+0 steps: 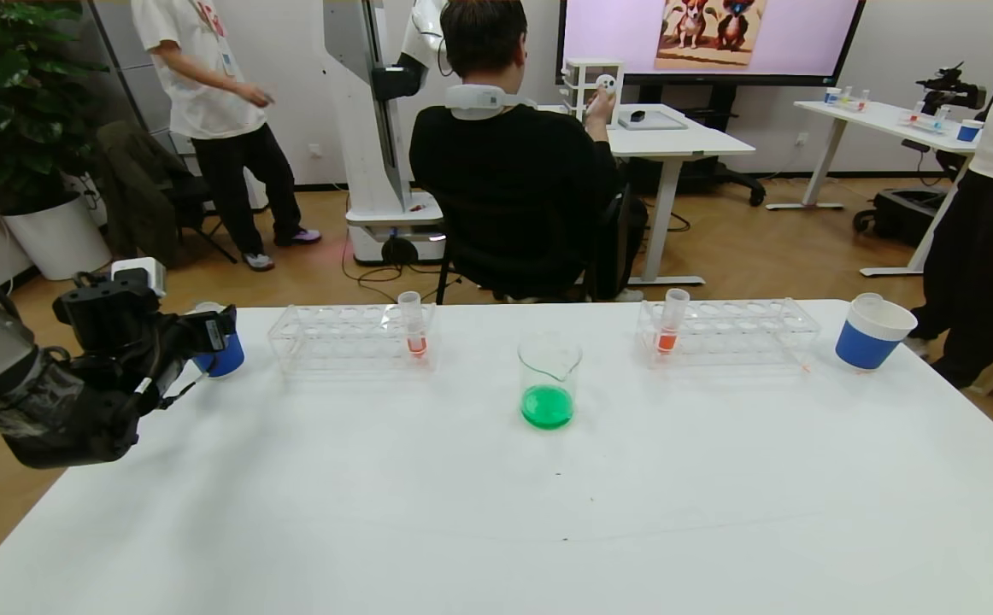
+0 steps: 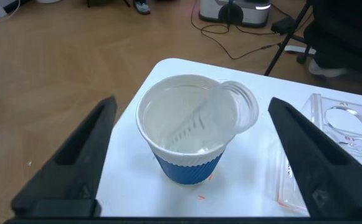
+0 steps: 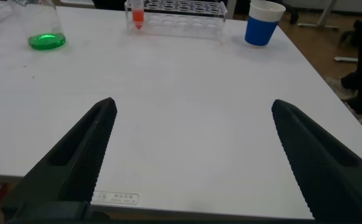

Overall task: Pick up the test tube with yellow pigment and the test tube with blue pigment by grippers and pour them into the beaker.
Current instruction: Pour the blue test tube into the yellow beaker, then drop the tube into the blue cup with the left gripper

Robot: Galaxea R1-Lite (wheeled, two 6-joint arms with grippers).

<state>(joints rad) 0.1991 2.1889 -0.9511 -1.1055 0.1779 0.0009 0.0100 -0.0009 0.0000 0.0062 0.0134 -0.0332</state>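
Left claw (image 2: 187, 155) wide open over blue paper cup (image 2: 190, 134) with empty clear tube (image 2: 230, 112) inside; lifting carelessly could tip cup off counter (image 1: 496, 512) corner. Right claw (image 3: 190, 155) wide open, near edge. Clear glass beaker (image 1: 549, 380) holds green mix.

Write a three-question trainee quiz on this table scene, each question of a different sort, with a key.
1. True or false: the beaker holds green liquid.
2. Multiple choice: what sits between the fingers of the left gripper? A) a rack B) a blue paper cup C) the beaker
3. Short answer: what colour is the liquid in the tubes standing in the two racks?

Key
1. True; green liquid lies at its bottom.
2. B; the blue paper cup stands between the spread fingers, with an empty clear tube lying in it.
3. Orange-red, in the left rack tube and the right rack tube.

The right gripper hangs open over bare table.
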